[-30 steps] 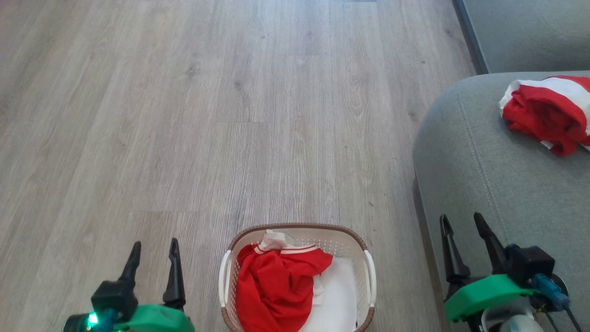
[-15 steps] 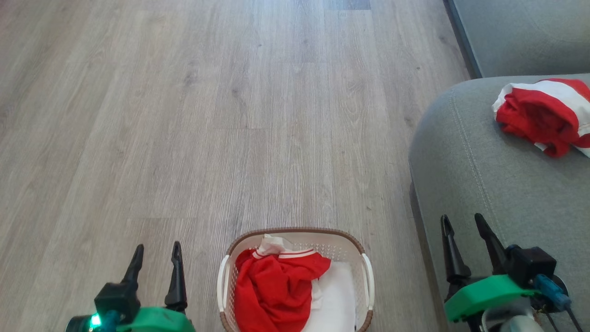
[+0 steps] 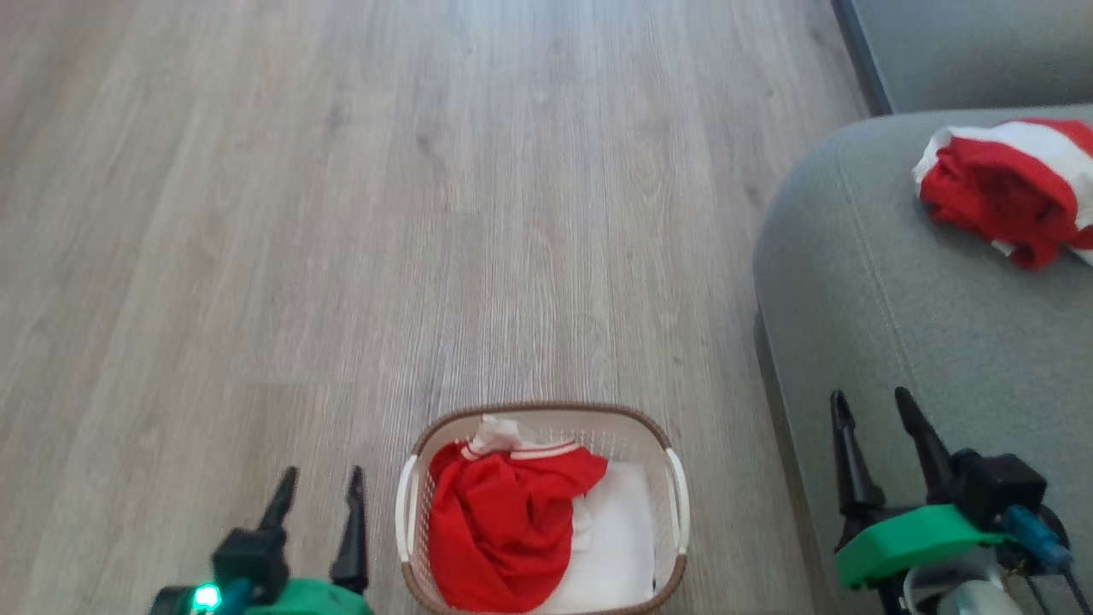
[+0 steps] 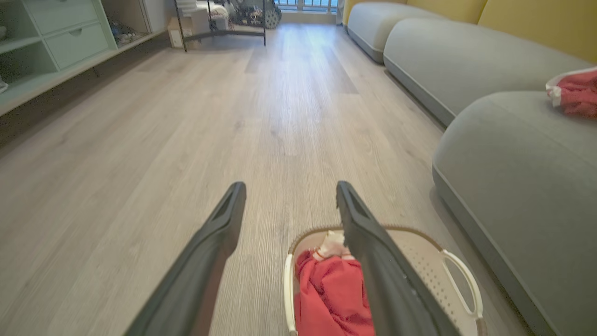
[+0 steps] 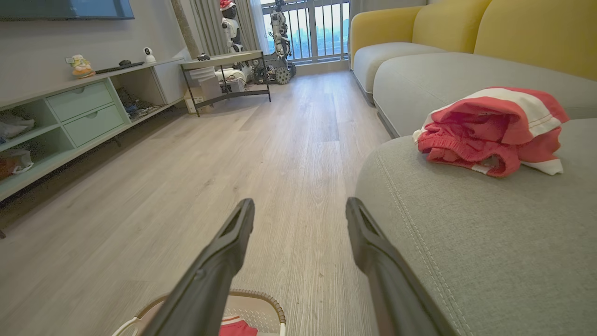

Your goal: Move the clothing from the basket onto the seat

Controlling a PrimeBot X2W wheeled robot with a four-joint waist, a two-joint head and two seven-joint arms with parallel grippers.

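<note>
A white perforated basket (image 3: pixel 676 487) with a brown rim stands on the floor at the bottom centre. Crumpled red clothing (image 3: pixel 495 521) with a white striped collar lies in its left half, over white fabric. Another red and white garment (image 3: pixel 1003 192) rests on the grey-green seat (image 3: pixel 879 282) at the right. My left gripper (image 3: pixel 323 480) hangs open and empty just left of the basket. Open and empty too, my right gripper (image 3: pixel 873 400) hovers over the seat's near edge. The left wrist view has the basket (image 4: pixel 459 273) under my right finger (image 4: pixel 373 252). The right wrist view shows the garment (image 5: pixel 489 130) on the seat (image 5: pixel 466 224).
Pale wood floor (image 3: pixel 341 213) spreads wide ahead and to the left. A second grey sofa section (image 3: pixel 982 51) lies beyond the seat. A low pale-green cabinet (image 5: pixel 70 116) lines the far left wall, and a dark-framed table (image 5: pixel 224 70) stands at the room's end.
The head camera has shifted a little, so the whole picture slid. My left gripper now sits lower and closer to the basket. Both grippers stay open and the clothing lies as before.
</note>
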